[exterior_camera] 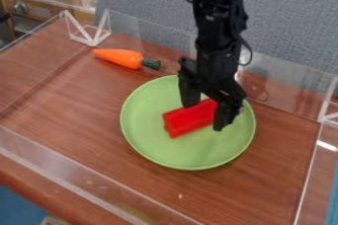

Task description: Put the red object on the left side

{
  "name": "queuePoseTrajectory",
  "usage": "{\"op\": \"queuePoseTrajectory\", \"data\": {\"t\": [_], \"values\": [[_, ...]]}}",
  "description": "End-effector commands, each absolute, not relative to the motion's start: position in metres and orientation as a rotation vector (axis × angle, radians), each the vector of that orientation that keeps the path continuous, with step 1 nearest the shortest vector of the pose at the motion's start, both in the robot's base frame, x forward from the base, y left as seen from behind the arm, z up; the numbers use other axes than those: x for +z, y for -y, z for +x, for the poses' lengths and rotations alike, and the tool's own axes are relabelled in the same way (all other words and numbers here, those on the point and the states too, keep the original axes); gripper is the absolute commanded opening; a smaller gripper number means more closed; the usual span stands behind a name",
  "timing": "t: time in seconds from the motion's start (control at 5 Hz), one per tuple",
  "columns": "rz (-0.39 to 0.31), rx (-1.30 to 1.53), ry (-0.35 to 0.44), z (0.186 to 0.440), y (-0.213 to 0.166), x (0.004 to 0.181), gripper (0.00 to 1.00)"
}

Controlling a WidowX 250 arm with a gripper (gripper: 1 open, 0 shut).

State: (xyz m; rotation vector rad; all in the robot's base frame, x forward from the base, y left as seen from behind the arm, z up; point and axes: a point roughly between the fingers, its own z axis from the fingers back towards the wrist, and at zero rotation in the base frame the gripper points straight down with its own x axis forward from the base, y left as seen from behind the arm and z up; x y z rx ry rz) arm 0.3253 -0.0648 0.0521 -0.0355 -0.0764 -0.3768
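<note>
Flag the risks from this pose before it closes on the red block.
1. The open gripper straddles only the right end of the red object, so an off-centre grasp may let the block pivot or slip.
2. The block lies on the green plate; fingers reaching low might press the plate and shift it.
3. The carrot toy lies to the left, possibly crowding the drop spot.
</note>
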Motion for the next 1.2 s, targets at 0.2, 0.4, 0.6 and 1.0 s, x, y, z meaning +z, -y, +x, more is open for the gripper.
{"op": "queuePoseTrajectory", "data": {"t": [0.2, 0.4, 0.6, 1.0], "values": [[-0.036, -0.378, 0.132, 0.336, 0.073, 0.059, 1.00], [-0.038, -0.377, 0.128, 0.334, 0.077, 0.056, 1.00], [-0.043, -0.385, 0.111, 0.335, 0.077, 0.048, 0.00], [-0.037, -0.368, 0.169, 0.333, 0.062, 0.083, 0.00]]}}
